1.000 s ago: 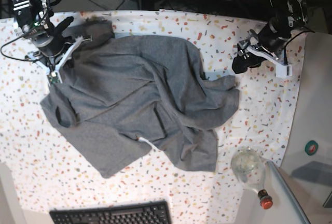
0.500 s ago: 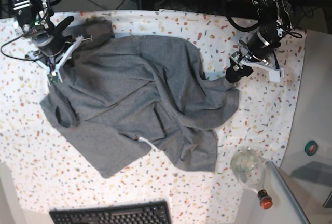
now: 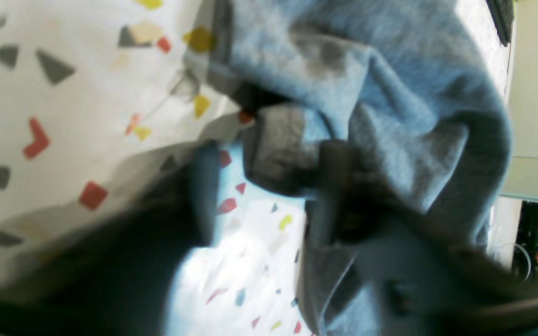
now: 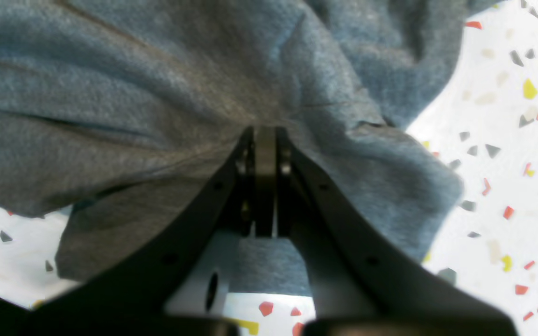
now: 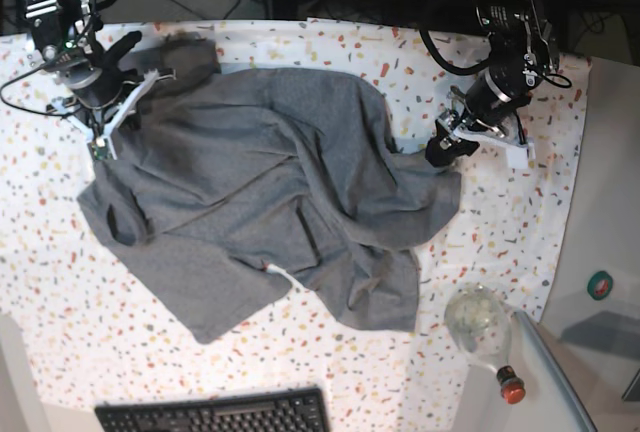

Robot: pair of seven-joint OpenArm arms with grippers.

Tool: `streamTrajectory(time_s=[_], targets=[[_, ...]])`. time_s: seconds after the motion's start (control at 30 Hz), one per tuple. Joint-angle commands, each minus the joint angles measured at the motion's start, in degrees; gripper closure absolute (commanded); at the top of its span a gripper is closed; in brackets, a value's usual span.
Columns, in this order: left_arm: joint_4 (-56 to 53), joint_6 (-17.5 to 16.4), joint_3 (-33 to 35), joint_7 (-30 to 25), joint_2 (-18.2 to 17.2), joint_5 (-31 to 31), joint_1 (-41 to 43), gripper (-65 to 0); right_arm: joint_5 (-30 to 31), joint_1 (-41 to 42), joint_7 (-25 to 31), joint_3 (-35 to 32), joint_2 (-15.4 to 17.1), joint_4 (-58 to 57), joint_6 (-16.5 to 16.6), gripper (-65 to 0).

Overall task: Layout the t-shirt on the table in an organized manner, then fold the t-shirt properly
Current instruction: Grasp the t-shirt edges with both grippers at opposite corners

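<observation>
The right pincer is clamped fully together on a bunched fold of the t-shirt, at the garment's far corner as the base view shows it, with cloth fanning out from the nip. The left pincer sits at the t-shirt's opposite edge; its jaws stand partly apart with a flap of the hem between them in the blurred wrist view, and I cannot tell whether they have hold of it. The t-shirt lies crumpled and twisted across the middle of the flecked surface, so this looks like the laying-out step, well short of any fold. The next move seems to call for the left pincer to secure that edge, then both arms to draw apart and pull the cloth flat. Counted around the t-shirt: two pincers, one t-shirt, one clear bottle with a red cap off its near corner, one keyboard at the near edge.
</observation>
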Motion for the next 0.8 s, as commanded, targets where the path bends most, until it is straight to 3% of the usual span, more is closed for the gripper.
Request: streamTrajectory(time_s=[0.0, 0.03, 0.17, 0.23, 0.27, 0.4, 0.53, 0.67, 0.77], targets=[[0.9, -0.7, 0.0, -0.6, -1.0, -0.9, -0.3, -8.6, 0.1, -1.1, 3.2, 3.3, -1.2, 2.2, -0.6, 0.0], [0.9, -0.7, 0.0, -0.5, -1.4, -1.1, -0.3, 0.0, 0.0, -1.7, 4.5, 5.5, -3.2, 2.8, -1.1, 0.0], [1.8, -0.7, -0.1, -0.5, -2.3, -1.3, 0.6, 0.0, -0.2, -2.3, 3.9, 17.3, -10.3, 3.1, -1.9, 0.0], [3.2, -0.7, -0.1, -0.5, -2.6, -1.3, 1.1, 0.0, -0.2, -2.4, 2.2, 21.3, -12.0, 2.9, -0.7, -11.4], [4.0, -0.7, -0.1, -0.4, -2.6, -1.3, 1.7, 0.0, -0.2, -2.5, 1.8, 22.4, -12.3, 2.6, 0.5, -14.9], [9.6, -0.7, -0.1, -0.4, -3.0, -1.0, 4.0, 0.0, -0.2, -2.2, 1.8, 24.4, -11.6, -0.5, 4.8, -16.8], [13.6, -0.7, -0.1, -0.4, -4.6, -1.0, 5.5, 0.0, -0.3, -0.8, 1.0, 24.5, -9.4, -1.9, 5.6, -17.0], [14.7, -0.7, -0.1, -0.4, -5.6, -1.0, 6.2, 0.0, -0.2, -0.3, -0.2, 24.8, -8.6, -4.1, 8.8, -17.1], [14.5, -0.7, -0.1, -0.4, -5.6, -0.8, 6.6, 0.0, -0.2, 0.3, -0.2, 24.6, -8.6, -6.8, 12.3, -23.6]])
